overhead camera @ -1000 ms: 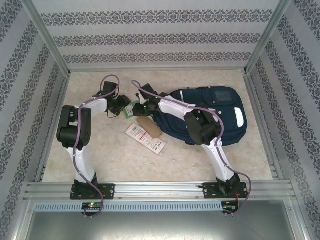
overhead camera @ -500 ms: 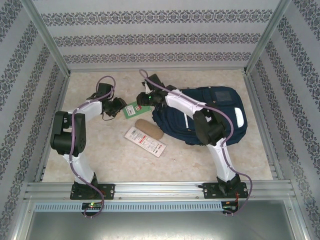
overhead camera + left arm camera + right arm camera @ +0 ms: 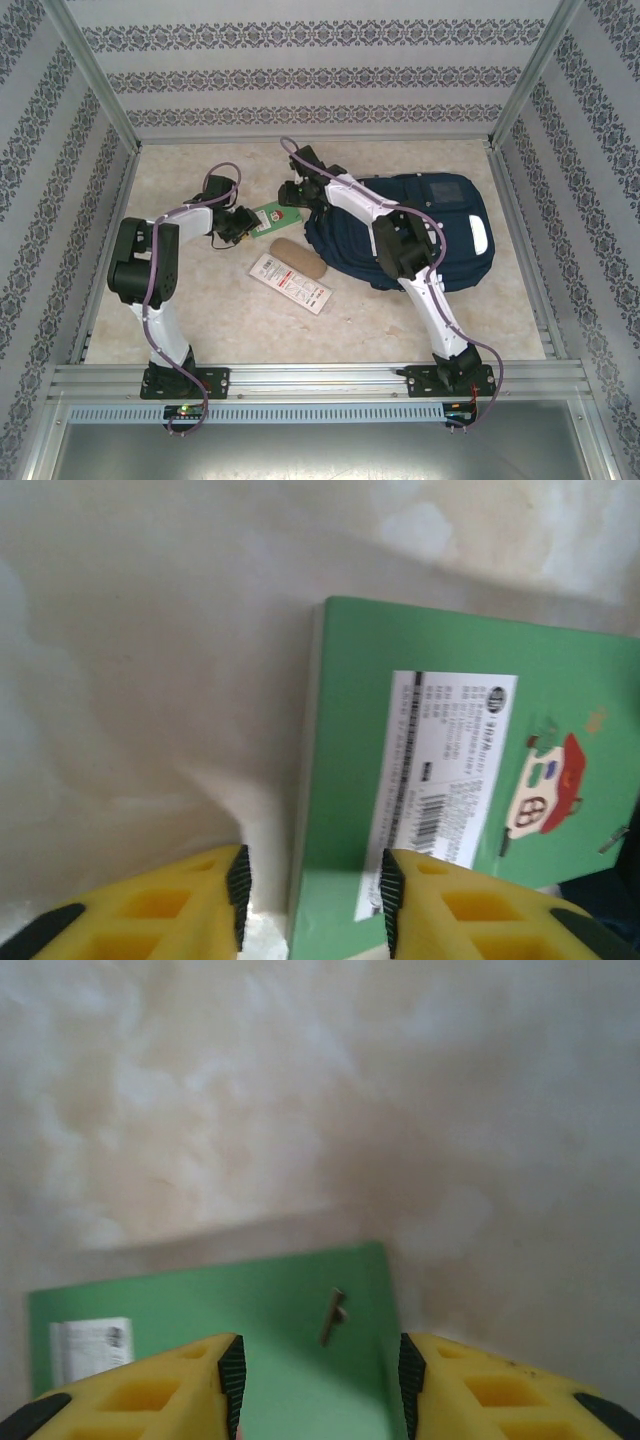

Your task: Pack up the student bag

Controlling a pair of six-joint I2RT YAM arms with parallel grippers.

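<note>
Step judged in hand: the green notebook is being grasped, just left of the student bag, which lies flat to the right. The left gripper is parted astride the notebook's edge, and the right gripper is parted above it, with nothing clamped. A firm pinch on that edge is called for next.

Overhead view: bright, even, diffuse light; shadows on the tabletop are faint and soft. Wrist views: soft focus; yellow fingers blurred at the bottom edge.

Bare table left of the green booklet; student bag blocks right.
</note>
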